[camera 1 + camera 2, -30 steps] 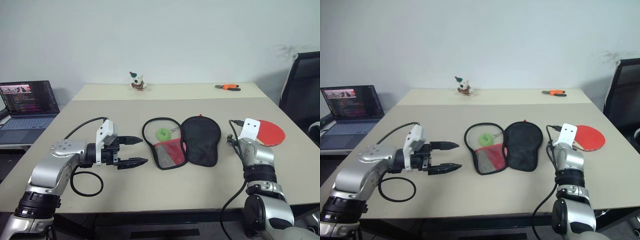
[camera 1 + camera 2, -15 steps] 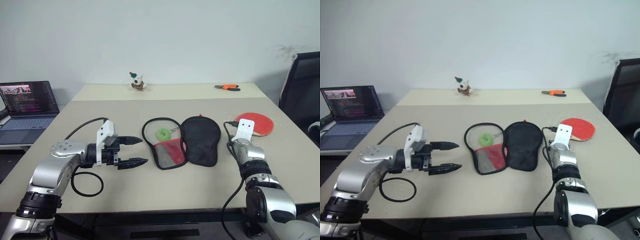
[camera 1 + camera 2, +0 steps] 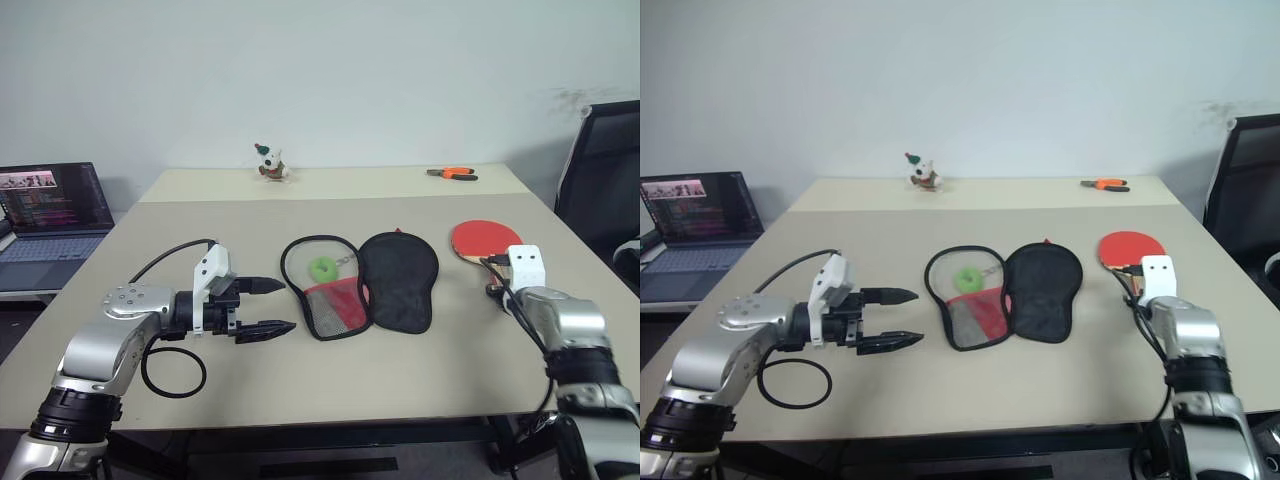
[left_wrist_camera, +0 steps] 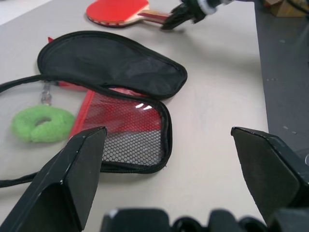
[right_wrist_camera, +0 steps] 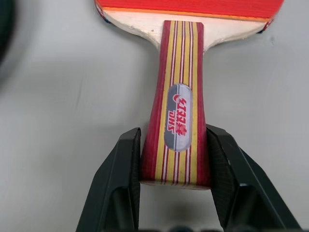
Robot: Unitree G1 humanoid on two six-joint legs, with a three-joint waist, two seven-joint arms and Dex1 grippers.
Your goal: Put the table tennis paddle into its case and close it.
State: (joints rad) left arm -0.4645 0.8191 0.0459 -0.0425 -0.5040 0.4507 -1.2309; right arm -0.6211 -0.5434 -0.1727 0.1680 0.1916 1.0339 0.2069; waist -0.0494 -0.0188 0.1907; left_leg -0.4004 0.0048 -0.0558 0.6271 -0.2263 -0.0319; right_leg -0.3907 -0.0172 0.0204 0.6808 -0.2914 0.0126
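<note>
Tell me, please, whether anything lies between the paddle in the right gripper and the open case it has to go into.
Nothing visible does: bare table separates the table tennis paddle, gripped by the right gripper, from the case. A green ring lies inside the far half.

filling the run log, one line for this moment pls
right gripper shut on paddle handle | left gripper open, idle | case open on table

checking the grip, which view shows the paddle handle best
The right wrist view: the paddle handle runs up the middle, clamped at its end between the right hand's two black fingers. The left wrist view shows the handle small and far off, past the case. In the eye views the wrist mostly hides it.
</note>
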